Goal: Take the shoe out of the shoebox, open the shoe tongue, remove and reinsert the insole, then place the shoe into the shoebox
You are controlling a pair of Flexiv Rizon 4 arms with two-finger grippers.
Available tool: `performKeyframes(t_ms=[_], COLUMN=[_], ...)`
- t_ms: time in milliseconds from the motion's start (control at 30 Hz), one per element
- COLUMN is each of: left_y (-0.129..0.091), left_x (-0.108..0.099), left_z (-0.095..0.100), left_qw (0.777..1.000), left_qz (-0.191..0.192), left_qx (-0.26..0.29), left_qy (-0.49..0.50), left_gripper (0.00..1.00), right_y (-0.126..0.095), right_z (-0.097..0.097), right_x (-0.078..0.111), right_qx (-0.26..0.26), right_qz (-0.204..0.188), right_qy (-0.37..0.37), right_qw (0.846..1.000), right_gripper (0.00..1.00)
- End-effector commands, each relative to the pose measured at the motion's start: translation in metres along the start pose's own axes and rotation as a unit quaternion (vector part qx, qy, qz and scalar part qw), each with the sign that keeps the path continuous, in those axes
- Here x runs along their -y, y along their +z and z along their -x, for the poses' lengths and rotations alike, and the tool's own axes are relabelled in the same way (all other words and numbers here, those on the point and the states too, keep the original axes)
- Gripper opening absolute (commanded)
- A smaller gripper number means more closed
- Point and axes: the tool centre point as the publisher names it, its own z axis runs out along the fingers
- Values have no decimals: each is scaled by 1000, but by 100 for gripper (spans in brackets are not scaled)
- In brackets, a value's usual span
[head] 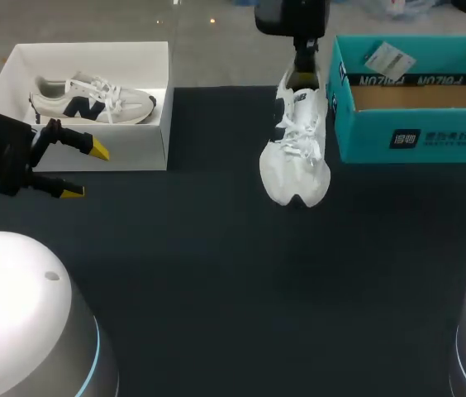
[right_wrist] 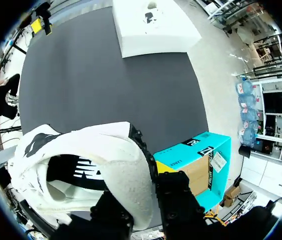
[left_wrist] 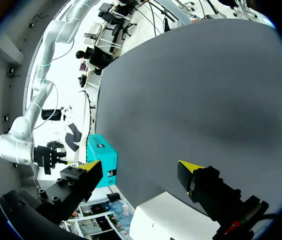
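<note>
One white shoe [head: 297, 145] hangs from the right end effector [head: 303, 68], which is clenched on the heel at the far middle of the tabletop [head: 216, 273]. The shoe's long axis runs from far to near. The heel is up in the grip, the toe points toward the near edge, and the laces face upward. The toe is clear of the cloth.

The teal shoebox [head: 415, 103] stands just beside the shoe on its right. Its open top shows a brown floor, and a narrow strip of tabletop lies between its left wall and the shoe. A white box [head: 146, 145] sits well apart at the far left with a second shoe [head: 92, 99] lying lengthwise inside it. The left end effector [head: 80, 171] hovers at that box's near edge, released, with its yellow fingertips [head: 98, 150] spread wide. Dark cloth lies between the shoe and the near edge.

Only the right wrist view shows the grip close up. One finger is inside the collar and one outside the heel wall, and the shoe's dark lining faces the camera. The left wrist view shows its own spread fingers over bare cloth, with a corner of the white box under them.
</note>
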Motion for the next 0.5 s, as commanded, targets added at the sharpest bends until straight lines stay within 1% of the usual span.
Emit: performKeyframes(t_ms=[33, 133, 200, 267, 333, 500], left_y=[0, 0, 0, 0, 0, 0], left_x=[0, 0, 0, 0, 0, 0], left_z=[1, 1, 1, 1, 1, 1], left_qw=[1000, 1000, 1000, 1000, 1000, 1000], left_qz=[0, 0, 0, 0, 0, 0], left_qx=[-2, -2, -2, -2, -2, -2], left_qy=[0, 0, 0, 0, 0, 0], left_gripper=[100, 100, 100, 100, 100, 100], right_y=[10, 16, 21, 25, 29, 28], right_z=[29, 49, 61, 74, 89, 114], right_x=[23, 40, 53, 67, 80, 113], right_qx=[-1, 5, 15, 26, 33, 22], right_qz=[18, 21, 23, 14, 6, 5], right_qy=[11, 10, -8, -31, -30, -43], right_qw=[1000, 1000, 1000, 999, 999, 999], right_gripper=[0, 0, 0, 0, 0, 0])
